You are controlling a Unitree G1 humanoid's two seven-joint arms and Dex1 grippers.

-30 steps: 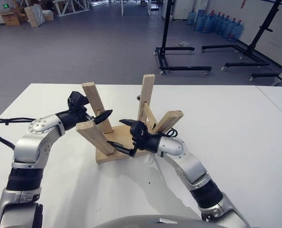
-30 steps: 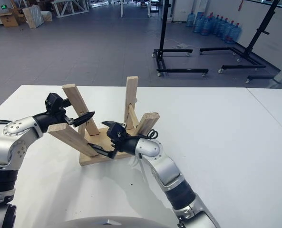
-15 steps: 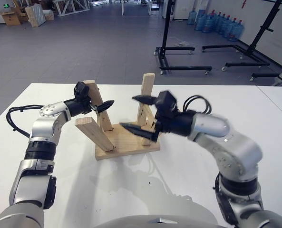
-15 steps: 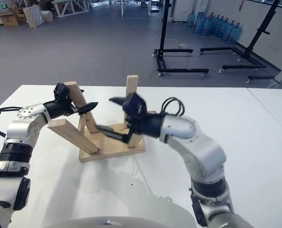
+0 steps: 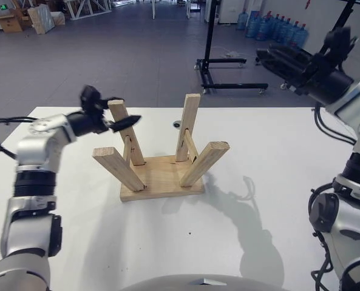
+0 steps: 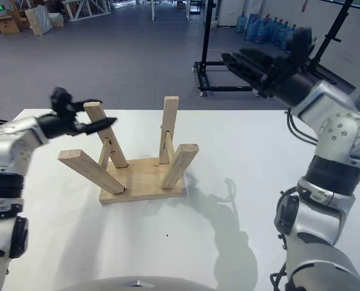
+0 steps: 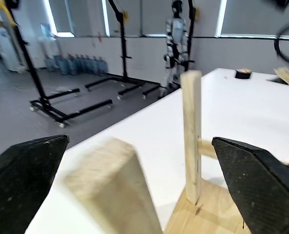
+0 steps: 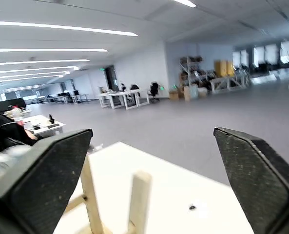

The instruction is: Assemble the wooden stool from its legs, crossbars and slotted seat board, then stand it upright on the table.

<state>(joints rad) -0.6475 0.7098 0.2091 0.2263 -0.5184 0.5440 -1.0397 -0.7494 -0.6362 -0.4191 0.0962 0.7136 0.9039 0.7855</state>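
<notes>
Inverted stool rests on the table, legs up; left gripper gapes about the far left leg, right gripper wide, held high and well clear (my judgement: clamp opposite legs low, then flip slowly).

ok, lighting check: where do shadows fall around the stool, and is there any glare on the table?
Left eye view: the right arm throws a soft, diffuse-edged shadow on the table to the stool's right; the white top looks evenly lit, with no hot spots. Right wrist view: long ceiling light strips, which would fit the soft shadow. Left wrist view: bright windows along the back wall.
</notes>
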